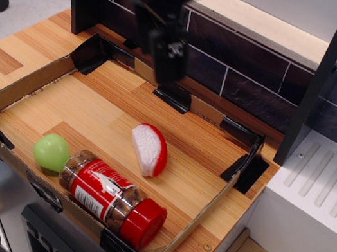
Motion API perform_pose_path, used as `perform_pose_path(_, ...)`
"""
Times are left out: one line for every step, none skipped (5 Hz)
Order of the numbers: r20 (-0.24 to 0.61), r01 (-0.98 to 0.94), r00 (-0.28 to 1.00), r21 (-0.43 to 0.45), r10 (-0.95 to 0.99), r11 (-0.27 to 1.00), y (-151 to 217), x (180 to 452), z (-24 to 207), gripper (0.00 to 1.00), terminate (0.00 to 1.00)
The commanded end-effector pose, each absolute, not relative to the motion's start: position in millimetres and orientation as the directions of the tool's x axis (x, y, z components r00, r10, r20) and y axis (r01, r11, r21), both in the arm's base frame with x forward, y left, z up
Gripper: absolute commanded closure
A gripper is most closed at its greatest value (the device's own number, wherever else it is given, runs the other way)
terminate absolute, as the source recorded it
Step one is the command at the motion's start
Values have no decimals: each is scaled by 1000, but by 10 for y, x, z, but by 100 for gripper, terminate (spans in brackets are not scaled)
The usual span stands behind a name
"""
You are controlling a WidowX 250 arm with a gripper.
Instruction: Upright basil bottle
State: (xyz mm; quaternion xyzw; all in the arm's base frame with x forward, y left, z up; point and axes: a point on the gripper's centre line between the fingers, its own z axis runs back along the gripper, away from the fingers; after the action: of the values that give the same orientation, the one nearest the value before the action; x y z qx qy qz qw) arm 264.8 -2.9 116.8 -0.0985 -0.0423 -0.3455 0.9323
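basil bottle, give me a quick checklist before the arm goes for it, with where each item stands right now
1. Basil bottle in view and unobstructed from above: ok.
2. Bottle upright: not ok, it lies on its side against the near cardboard wall, red cap pointing right.
3. Room around the bottle: not ok, the green pear touches its base end.
4. Red-and-white wedge toy clear of the bottle: ok, a gap shows between them.
5. Pincer near the bottle: not ok, it hangs over the tray's far edge.
6. Pincer open wide enough: cannot tell, it is motion-blurred.
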Motion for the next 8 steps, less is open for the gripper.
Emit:
perform_pose_path(169, 908, 394, -225, -903, 354, -396, 2273, 1171, 0, 0)
perform_pose_path(118, 980, 150, -152, -982, 132, -439, 2068, 1058, 0, 0)
perform_pose_path(33, 989, -100, -104, -994, -103, -385, 1996, 894, 0, 0)
perform_pose_path(7, 936, -343, -84, -939, -342, -342, 1994, 771, 0, 0)
perform_pose_path(-12, 917, -398, -33, -917, -397, -378, 1980, 659, 0, 0)
perform_pose_path(17, 941, -335, -31, -942, -336, -422, 1957, 569, 0, 0)
perform_pose_path(69, 976, -216, 32, -974, -215, -441, 1919, 525, 0, 0)
perform_pose_path(75, 991, -134, 1, -988, -135, -460, 1906, 472, 0, 0)
